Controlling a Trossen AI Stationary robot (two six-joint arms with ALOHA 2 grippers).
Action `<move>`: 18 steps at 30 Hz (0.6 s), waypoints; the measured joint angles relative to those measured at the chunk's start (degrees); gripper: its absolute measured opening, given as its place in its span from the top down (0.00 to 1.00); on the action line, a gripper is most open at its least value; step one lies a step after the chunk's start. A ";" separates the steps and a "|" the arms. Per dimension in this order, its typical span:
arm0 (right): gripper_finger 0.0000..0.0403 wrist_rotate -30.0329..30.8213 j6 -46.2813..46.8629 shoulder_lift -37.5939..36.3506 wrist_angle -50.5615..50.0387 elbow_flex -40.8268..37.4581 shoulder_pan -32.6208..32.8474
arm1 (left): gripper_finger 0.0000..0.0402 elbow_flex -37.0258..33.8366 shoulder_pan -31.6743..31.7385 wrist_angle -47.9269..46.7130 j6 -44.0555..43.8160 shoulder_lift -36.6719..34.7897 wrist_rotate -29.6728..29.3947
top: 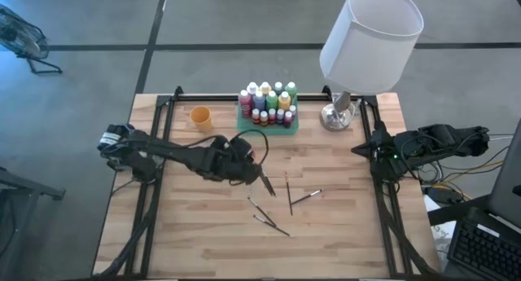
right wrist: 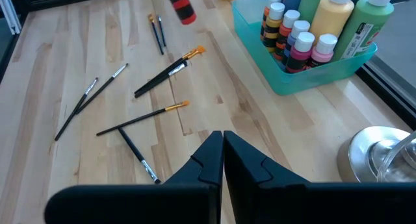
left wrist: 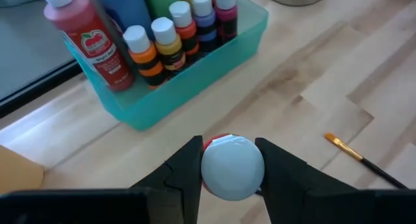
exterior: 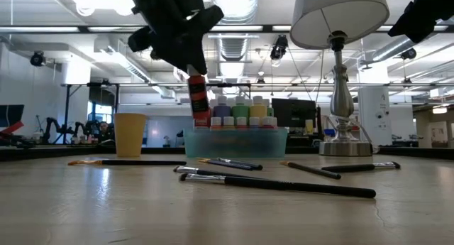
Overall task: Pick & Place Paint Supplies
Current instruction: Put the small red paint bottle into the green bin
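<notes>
My left gripper [top: 247, 153] hangs over the table's middle, near the green tray [top: 286, 128], shut on a red paint bottle [exterior: 199, 99] with a white cap [left wrist: 232, 167]. The tray stands at the far middle of the table, and paint bottles in assorted colours [top: 267, 100] stand upright in it. Several thin dark-handled paintbrushes [top: 290, 193] lie flat on the wood nearer the front. My right gripper [right wrist: 223, 152] waits shut above the table's right edge, with nothing in it. My left gripper pinches the red bottle's upper end [left wrist: 214, 143] between its two fingers, one on either side of the white cap. The fingers slant down from the table's left. The bottle hangs below them, nearly upright, its base [exterior: 202, 123] clear of the table.
An orange cup [top: 201, 116] stands left of the tray. A lamp with a white shade [top: 370, 37] and a metal foot [top: 338, 116] stands at the far right. One brush with orange bristles [left wrist: 361, 160] lies close to the held bottle. Bare wood lies at the near left.
</notes>
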 joint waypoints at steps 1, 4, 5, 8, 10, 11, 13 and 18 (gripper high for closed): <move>0.98 0.01 0.01 -0.01 0.00 -0.01 0.00 | 0.68 0.01 0.78 0.21 0.46 0.00 0.50; 0.98 -0.01 0.01 0.00 0.01 0.00 0.00 | 0.68 0.00 3.09 0.85 2.23 0.00 1.55; 0.98 0.00 0.01 -0.01 0.00 0.00 0.00 | 0.68 0.00 3.79 0.88 2.69 0.00 1.64; 0.98 0.00 0.01 0.01 0.01 0.00 0.00 | 0.68 0.00 5.88 0.88 3.91 -0.13 2.19; 0.98 0.02 0.01 -0.01 0.02 0.00 -0.01 | 0.68 0.00 7.39 1.14 4.94 -0.44 3.32; 0.98 0.02 0.01 0.00 0.00 -0.02 0.00 | 0.68 0.00 8.12 1.42 5.46 -0.70 3.76; 0.98 0.01 0.01 -0.01 0.02 0.00 0.01 | 0.68 0.00 9.79 1.96 6.61 -1.28 4.55; 0.98 -0.01 0.01 -0.02 0.00 0.00 -0.01 | 0.68 0.00 14.50 4.86 9.18 -2.80 7.79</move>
